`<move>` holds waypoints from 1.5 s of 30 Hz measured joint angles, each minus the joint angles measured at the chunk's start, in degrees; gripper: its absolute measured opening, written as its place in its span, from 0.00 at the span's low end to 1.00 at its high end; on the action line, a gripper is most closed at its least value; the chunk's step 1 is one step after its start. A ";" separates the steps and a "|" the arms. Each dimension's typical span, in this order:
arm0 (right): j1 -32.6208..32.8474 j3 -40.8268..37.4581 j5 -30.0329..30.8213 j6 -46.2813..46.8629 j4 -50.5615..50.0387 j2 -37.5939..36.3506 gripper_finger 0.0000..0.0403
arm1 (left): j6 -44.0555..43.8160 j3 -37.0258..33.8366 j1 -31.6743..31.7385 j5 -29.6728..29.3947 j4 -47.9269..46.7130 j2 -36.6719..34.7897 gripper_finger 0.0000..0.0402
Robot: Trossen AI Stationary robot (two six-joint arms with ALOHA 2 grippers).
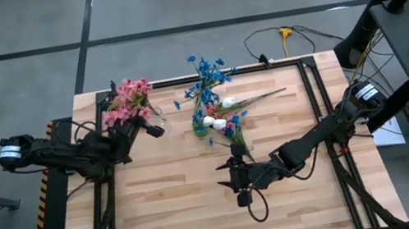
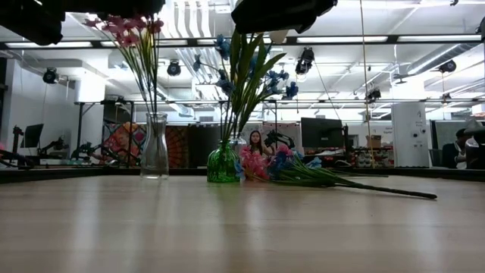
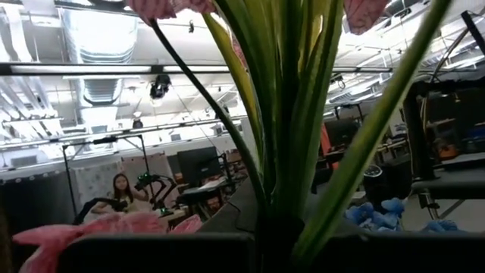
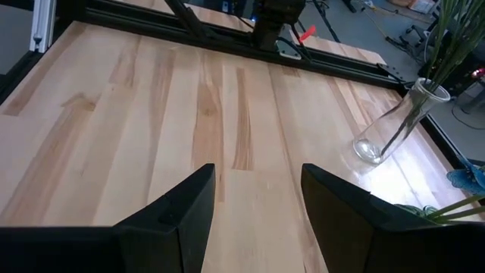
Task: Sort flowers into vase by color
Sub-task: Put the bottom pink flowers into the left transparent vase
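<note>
The left gripper, upper left of the high view, is clenched on the pink flowers at the clear glass vase. Best to lower them straight so the thin stems slip down the narrow neck before letting go. The right gripper, centre frame, hangs half spread and holds nothing. Blue flowers stand in the green glass vase; a mixed heap of loose flowers lies beside it on the pale, smooth wooden table. Next, a stem pinched low should lift cleanly.

green stems close up, pink blossoms.
</note>
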 joint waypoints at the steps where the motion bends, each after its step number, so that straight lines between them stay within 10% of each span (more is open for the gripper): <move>1: 0.00 0.00 0.00 0.00 0.00 0.00 0.47 | -0.47 0.00 0.18 0.02 -0.24 0.00 0.00; 24: 0.07 -0.02 -0.01 0.00 0.00 0.00 0.47 | -7.21 -0.07 1.46 -4.98 -6.59 0.00 0.10; 45: 0.07 -0.02 -0.04 0.01 -1.05 0.00 0.47 | -13.16 5.04 -5.11 -24.31 -20.80 -0.05 0.52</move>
